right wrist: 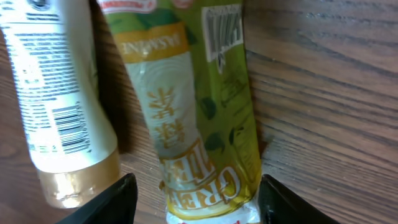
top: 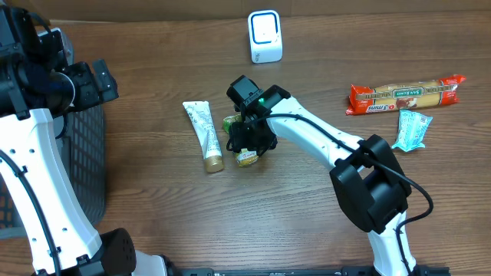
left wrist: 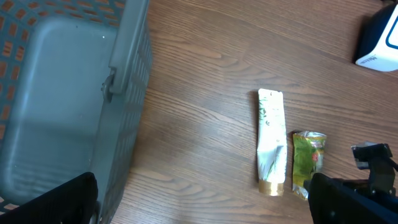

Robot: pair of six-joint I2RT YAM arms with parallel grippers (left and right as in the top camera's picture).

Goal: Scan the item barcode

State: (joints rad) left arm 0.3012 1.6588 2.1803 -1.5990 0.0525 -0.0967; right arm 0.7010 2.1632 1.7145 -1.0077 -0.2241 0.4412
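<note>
The tea packet (top: 246, 159) lies flat on the table (top: 192, 222) near its middle, just right of a white tube (top: 203, 134) and roughly parallel to it. In the left wrist view the packet (left wrist: 308, 162) and the tube (left wrist: 272, 140) are side by side with only a thin strip of wood between them.

The right gripper (top: 249, 142) is down over the packet and hides its middle from above. In the right wrist view the packet (right wrist: 186, 112) runs up between the two fingers, its lower end level with the tips. The finger (right wrist: 115, 199) on the tube's side stands clear of the packet, with a gap of bare wood between them. The other finger (right wrist: 280, 199) is right at the packet's edge, though contact cannot be made out. The jaws are parted and straddle the packet without pinching it. The tube (right wrist: 56, 93) lies outside the fingers.

The left gripper (left wrist: 202, 196) hangs above the table beside the basket (left wrist: 62, 93), its fingers spread wide with nothing in them.

The scanner (top: 265, 36) stands at the table's far edge, well apart from the packet.
</note>
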